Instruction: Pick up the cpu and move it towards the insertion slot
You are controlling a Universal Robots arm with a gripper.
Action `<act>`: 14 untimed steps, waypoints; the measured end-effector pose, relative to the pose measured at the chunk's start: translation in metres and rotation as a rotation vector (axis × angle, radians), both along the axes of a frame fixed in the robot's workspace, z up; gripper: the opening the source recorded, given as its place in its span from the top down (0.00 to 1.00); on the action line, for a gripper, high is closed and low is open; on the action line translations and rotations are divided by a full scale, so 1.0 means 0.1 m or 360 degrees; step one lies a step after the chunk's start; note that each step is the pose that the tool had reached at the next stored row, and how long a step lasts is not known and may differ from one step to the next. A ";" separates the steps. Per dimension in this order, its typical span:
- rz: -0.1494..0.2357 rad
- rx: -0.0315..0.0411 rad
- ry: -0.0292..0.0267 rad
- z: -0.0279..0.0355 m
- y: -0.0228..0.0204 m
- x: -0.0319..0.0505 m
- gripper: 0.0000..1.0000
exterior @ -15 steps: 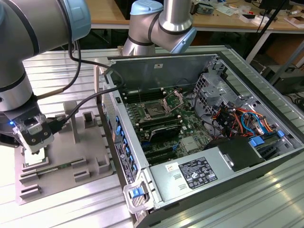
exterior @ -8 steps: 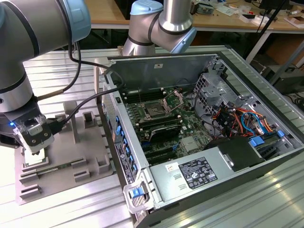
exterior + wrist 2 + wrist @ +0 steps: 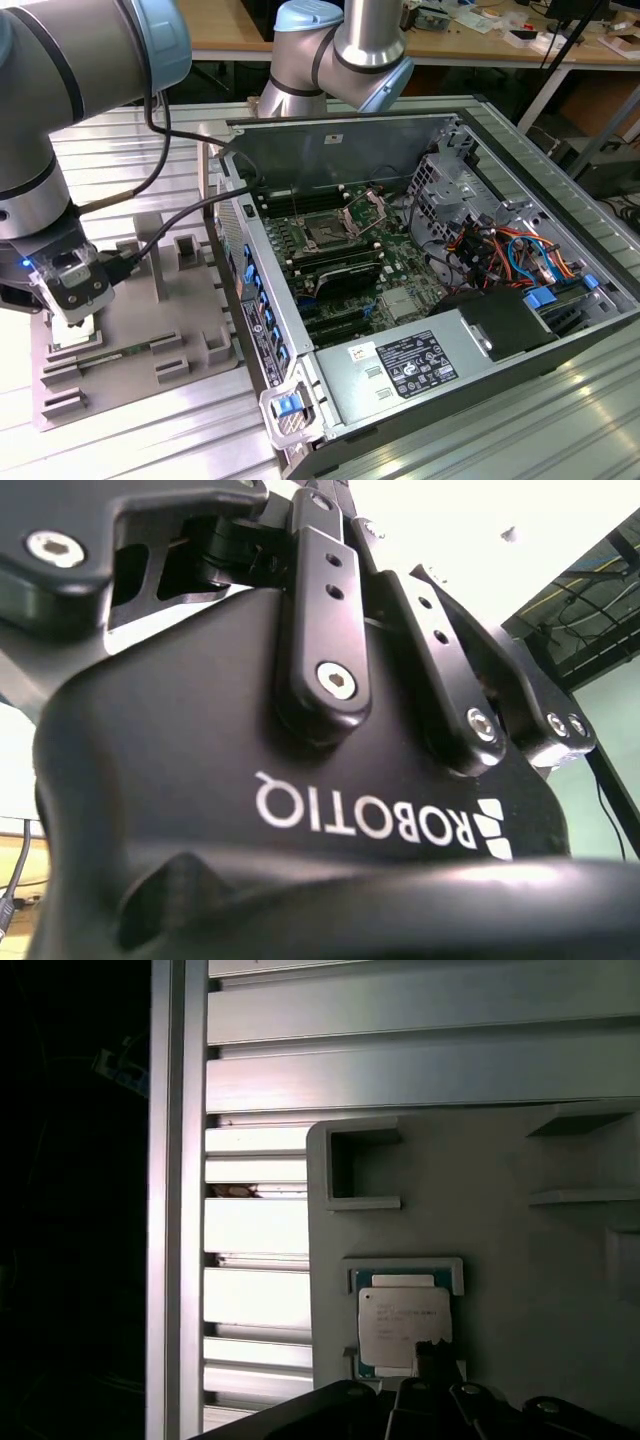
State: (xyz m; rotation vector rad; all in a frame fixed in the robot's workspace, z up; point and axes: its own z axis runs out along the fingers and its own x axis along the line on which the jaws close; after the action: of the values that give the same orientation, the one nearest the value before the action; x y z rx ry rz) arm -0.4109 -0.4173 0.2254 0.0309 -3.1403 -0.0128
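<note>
I find the gripper (image 3: 74, 312) lowered over the grey plastic fixture (image 3: 185, 300), which sits on the ribbed aluminium table (image 3: 150, 430) at the exterior view's left of the open computer case (image 3: 330, 150). In the first wrist view the cpu (image 3: 403, 1325) lies flat in a shallow framed seat of that fixture, silvery top upward, with a thin green border showing at its edges. A dark part of the gripper overlaps one corner of the cpu there. Whether the gripper has closed on the cpu or merely stands over it I am unable to determine. The second wrist view gives me the gripper's black body and linkage bars at close range, not the tips. The cpu is not lifted: it rests in its seat. The insertion slot (image 3: 325, 233) lies inside the case on the green circuit board, its metal hinged frame (image 3: 368, 208) raised beside it, the dark square socket exposed. The slot is well apart from the cpu, toward the exterior view's right. A black cable (image 3: 170, 215) runs from the arm's wrist toward the case wall.
</note>
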 end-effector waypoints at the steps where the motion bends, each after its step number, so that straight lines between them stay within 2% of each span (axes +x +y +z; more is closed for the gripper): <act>1: 0.0000 0.0000 0.00001 -0.009 -0.001 -0.002 0.89; 14: 0.0000 0.0000 0.00000 -0.070 0.000 -0.037 0.89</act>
State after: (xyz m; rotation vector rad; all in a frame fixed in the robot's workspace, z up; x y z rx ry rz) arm -0.4147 -0.4173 0.2183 0.0311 -3.1403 -0.0127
